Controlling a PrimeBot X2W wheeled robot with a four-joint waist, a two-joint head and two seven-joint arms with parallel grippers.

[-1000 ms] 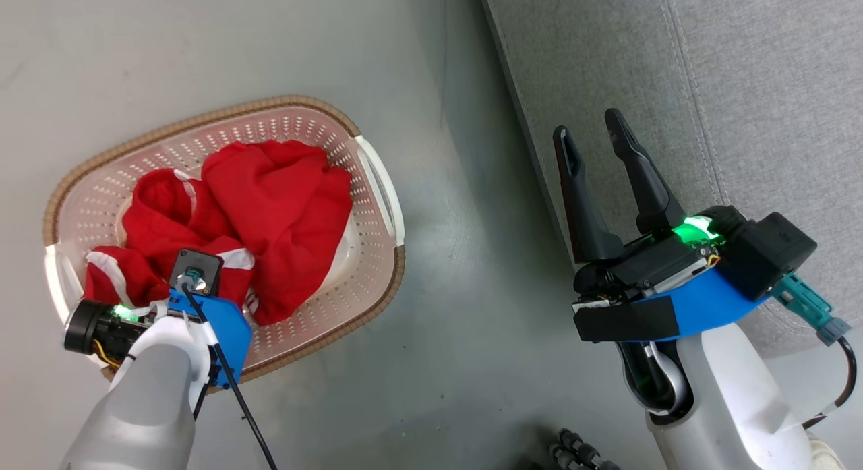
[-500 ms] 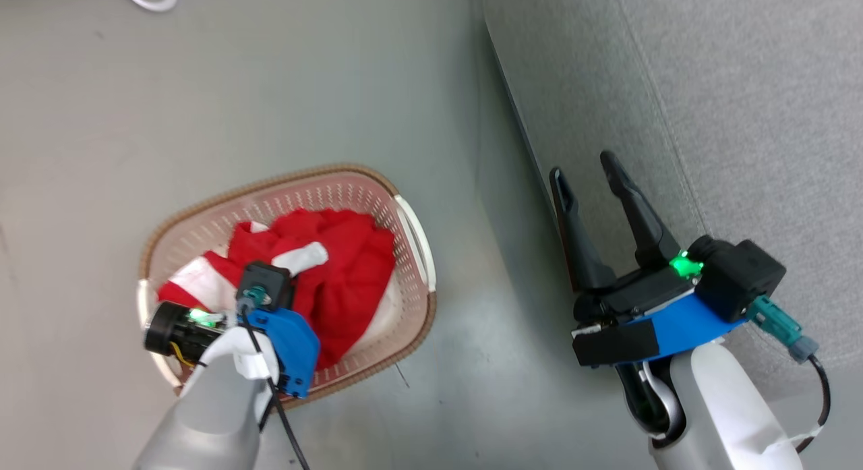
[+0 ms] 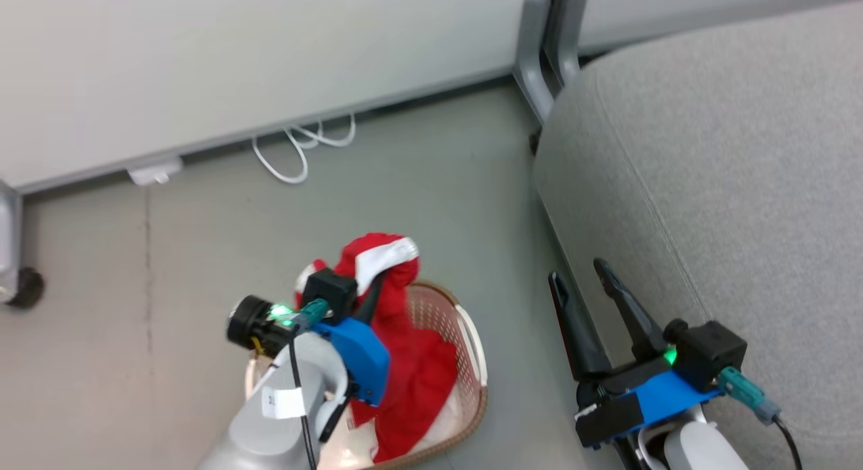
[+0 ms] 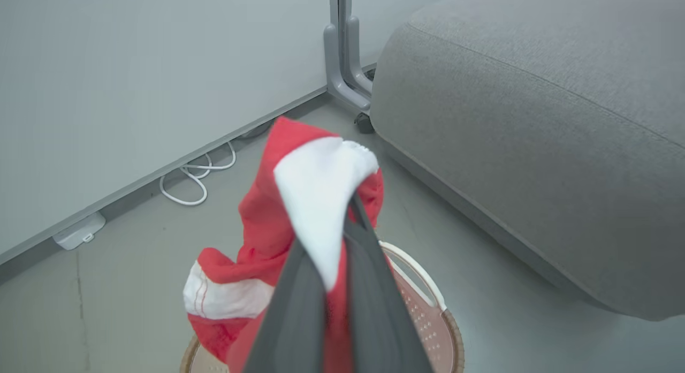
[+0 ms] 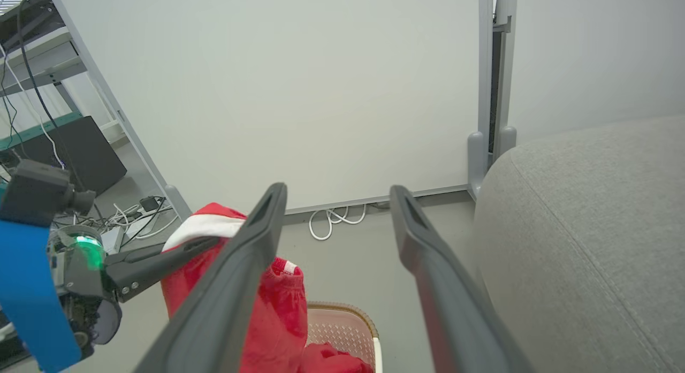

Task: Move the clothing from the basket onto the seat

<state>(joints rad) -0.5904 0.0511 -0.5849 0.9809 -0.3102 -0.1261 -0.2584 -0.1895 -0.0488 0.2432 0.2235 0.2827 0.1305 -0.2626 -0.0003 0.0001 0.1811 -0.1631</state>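
A smooth grey-green floor [image 3: 202, 254] meets a pale, plain wall panel [image 3: 202, 52]; a grey metal post [image 3: 536, 65] on splayed feet stands at the panel's right end; a white cable [image 3: 296, 156] lies looped at the wall's foot, near a small white box [image 3: 155, 172]; a black castor [image 3: 23, 288] shows far left; in the right wrist view, a metal rack [image 5: 107, 103] stands beside a dark box [image 5: 91, 159].

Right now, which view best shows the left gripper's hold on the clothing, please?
Left wrist view: close up, the left gripper is shut on the clothing at its white trim. The right wrist view shows that pinch sideways; in the head view the wrist partly hides it.
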